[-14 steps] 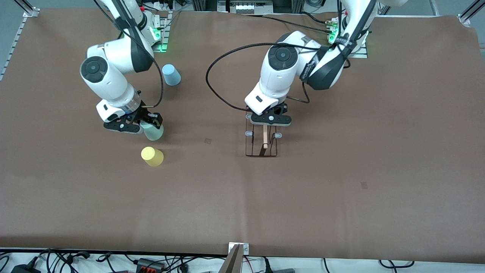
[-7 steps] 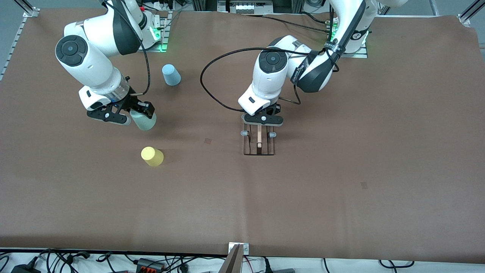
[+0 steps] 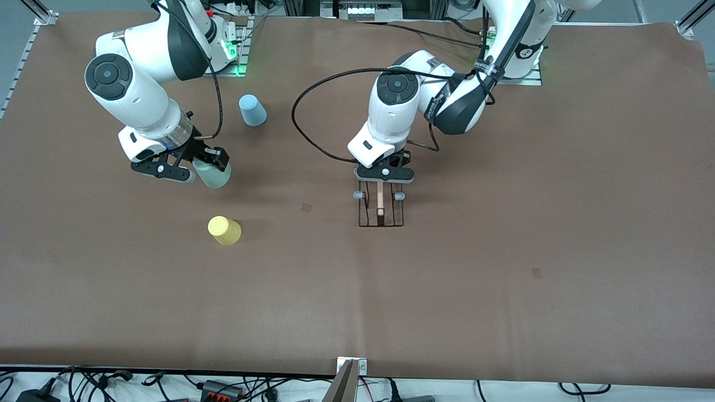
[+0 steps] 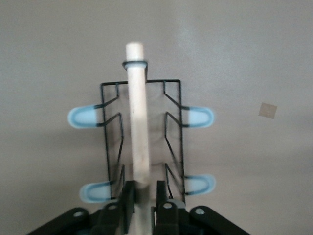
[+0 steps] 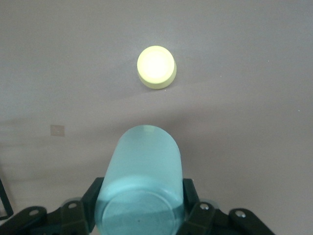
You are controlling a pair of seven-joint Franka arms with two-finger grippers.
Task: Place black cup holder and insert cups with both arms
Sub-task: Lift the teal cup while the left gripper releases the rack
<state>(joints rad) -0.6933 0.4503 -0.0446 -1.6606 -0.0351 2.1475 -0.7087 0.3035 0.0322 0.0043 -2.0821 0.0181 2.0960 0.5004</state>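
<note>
My left gripper (image 3: 380, 183) sat low over the black cup holder (image 3: 380, 209), straddling its wooden dowel handle (image 4: 137, 112). Whether it clamped the handle or had let go, I could not tell. The holder stood upright on the brown table (image 3: 503, 251), near the middle, its base flat and its blue-tipped pegs (image 4: 198, 117) sticking out to either side.

My right gripper (image 3: 208, 166) was clenched on the mint green cup (image 3: 214, 176), carried in the air over the table between the light blue cup (image 3: 253, 110) and the yellow cup (image 3: 224, 230). Both of those stood upside down at the right arm's end, the yellow one nearer the front camera.

To do this step well, I judged the left gripper should release fully and rise straight up, so the handle would not snag and tip the holder. The mint cup should reach a peg mouth-first, lined up along it, once the left arm was clear.
</note>
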